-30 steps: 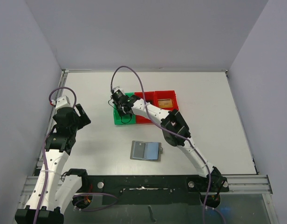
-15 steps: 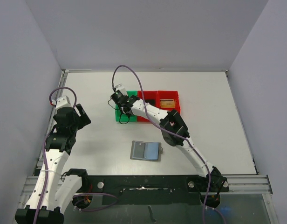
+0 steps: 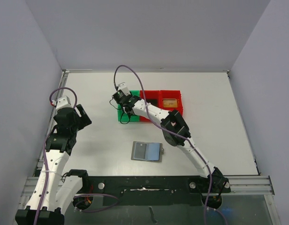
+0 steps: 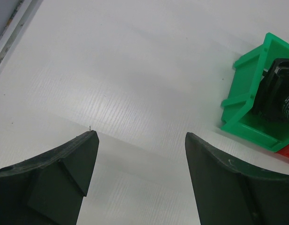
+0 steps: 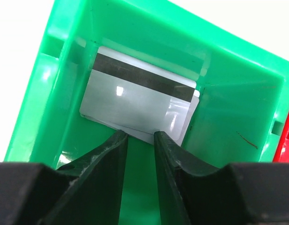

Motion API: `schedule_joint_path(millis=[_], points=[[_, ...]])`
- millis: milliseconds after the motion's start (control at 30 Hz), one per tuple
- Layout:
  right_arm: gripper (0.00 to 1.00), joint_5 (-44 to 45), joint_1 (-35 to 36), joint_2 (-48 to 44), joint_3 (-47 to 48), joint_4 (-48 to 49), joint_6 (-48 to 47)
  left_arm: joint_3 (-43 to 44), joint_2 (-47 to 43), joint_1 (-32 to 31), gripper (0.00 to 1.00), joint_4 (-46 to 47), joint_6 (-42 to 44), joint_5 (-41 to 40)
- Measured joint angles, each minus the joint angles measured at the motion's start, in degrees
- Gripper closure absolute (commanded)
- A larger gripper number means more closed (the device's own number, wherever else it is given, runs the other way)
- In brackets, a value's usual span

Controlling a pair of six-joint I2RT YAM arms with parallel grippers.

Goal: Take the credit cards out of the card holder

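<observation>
Silvery-grey credit card (image 5: 135, 101) lying in green bin (image 5: 229, 108), long axis across the bin, dark stripe along its far edge, right gripper (image 5: 140, 138) narrowly parted at its near edge, card holder (image 3: 147, 151) unfolded flat on table (image 3: 215, 117), long axis left-right, left gripper (image 4: 140, 138) wide, empty.

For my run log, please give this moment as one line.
right gripper: slightly open over silvery card in green bin | left gripper: open, empty | card holder: open

Green bin (image 4: 251, 70) adjoins red bins (image 3: 169, 93) on table (image 3: 219, 122)
</observation>
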Motion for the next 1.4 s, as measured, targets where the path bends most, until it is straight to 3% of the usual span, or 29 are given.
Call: schedule_joint_path(millis=[433,667,1067,1200,1400], points=[[0.64,-8.2,-0.3,-3.7,-3.6,0.1,-0.6,0.0,0.0,0.1,0.25,0.0,0.0,0.1],[0.47,-11.4,0.0,-12.4,-7.4,0.2,-0.3,0.0,0.2,0.1,0.25,0.0,0.0,0.3],[0.33,-10.2,6.8,-41.2,-41.7,8.2,12.3,0.0,0.4,0.1,0.25,0.0,0.0,0.3],[0.31,-10.5,10.6,-42.5,-50.5,8.0,21.7,-0.1,1.0,0.1,0.25,0.0,0.1,0.6],[0.3,-9.6,16.0,-40.9,-54.1,3.0,33.3,-0.1,1.8,0.1,0.25,0.0,0.2,1.1]])
